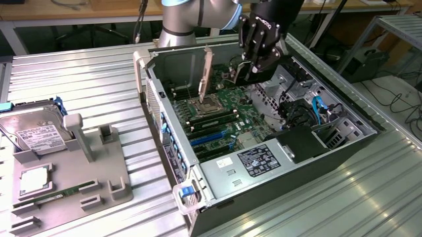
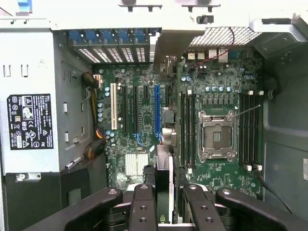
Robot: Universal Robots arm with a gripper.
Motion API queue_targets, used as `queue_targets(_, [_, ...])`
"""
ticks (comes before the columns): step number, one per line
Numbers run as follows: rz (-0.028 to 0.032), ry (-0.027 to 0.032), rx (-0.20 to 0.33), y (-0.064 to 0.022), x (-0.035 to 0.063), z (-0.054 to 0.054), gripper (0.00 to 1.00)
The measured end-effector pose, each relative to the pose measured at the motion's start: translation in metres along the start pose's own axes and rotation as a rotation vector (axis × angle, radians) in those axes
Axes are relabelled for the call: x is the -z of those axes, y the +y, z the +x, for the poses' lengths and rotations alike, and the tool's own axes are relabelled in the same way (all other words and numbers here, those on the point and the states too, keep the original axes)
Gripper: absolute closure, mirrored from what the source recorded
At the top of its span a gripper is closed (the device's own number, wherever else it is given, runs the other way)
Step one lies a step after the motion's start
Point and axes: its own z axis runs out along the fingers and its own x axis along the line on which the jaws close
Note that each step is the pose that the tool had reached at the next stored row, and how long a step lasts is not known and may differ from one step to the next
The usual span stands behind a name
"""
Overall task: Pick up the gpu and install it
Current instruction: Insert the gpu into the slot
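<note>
- One Universal Robots arm (image 1: 197, 15) in the exterior view, reaching down from the top edge over an open computer case (image 1: 316, 163) that lies on its side on the ribbed metal desk (image 1: 86, 79).
- Black pincer (image 1: 250, 73) poised above the far end of the motherboard (image 1: 228, 116), closed on the gpu (image 1: 206, 69).
- Card held upright and clear of the board, seen nearly edge-on, its silver bracket at the end nearer the exterior view's left, above the CPU socket (image 1: 204, 106).
- Blue expansion slots (image 1: 211, 138) uncovered, nearer the camera than the socket.
- Power supply (image 1: 260, 160) with a dark label at the near end of the case.
- Grey holder tray (image 1: 72, 187) well apart on the exterior view's left, carrying a silver hard drive (image 1: 36, 131) with a white label and a narrow green memory stick (image 1: 56, 196).
- Two black fingers (image 2: 143, 202) in the wrist view, clamped on either side of the gpu (image 2: 163, 168), pincer (image 2: 165, 192) gripping it at the near edge.
- Card seen edge-on as a thin dark strip running away from the camera, blurred grey bracket at its far end toward the rear slot openings.
- Below it, the motherboard (image 2: 139, 159) with a long blue slot (image 2: 157, 110) just beside the line of the card, and a white slot (image 2: 113, 108) further off.
- CPU socket (image 2: 216, 134) open between memory slot banks; labelled power supply (image 2: 29, 120) at the opposite side.
</note>
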Motion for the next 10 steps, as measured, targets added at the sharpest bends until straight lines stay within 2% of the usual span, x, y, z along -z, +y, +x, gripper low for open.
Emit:
queue_targets(1, [-0.0001,0.0013,0.043,0.0004,-0.0009,0.0,0.73])
queue_targets(3, [-0.0004,0.0023,0.075,0.0004,-0.0059,0.0,0.73])
queue_targets(4, [-0.0003,0.0027,0.084,0.0021,-0.0154,0.0,0.73])
queue_targets(6, [0.0014,0.0028,0.084,0.0065,-0.0312,0.0,0.73])
queue_targets(9, [0.0015,0.0026,0.084,0.0063,-0.0441,0.001,0.73])
queue_targets(10, [0.0015,0.0026,0.084,0.0063,-0.0446,0.001,0.73])
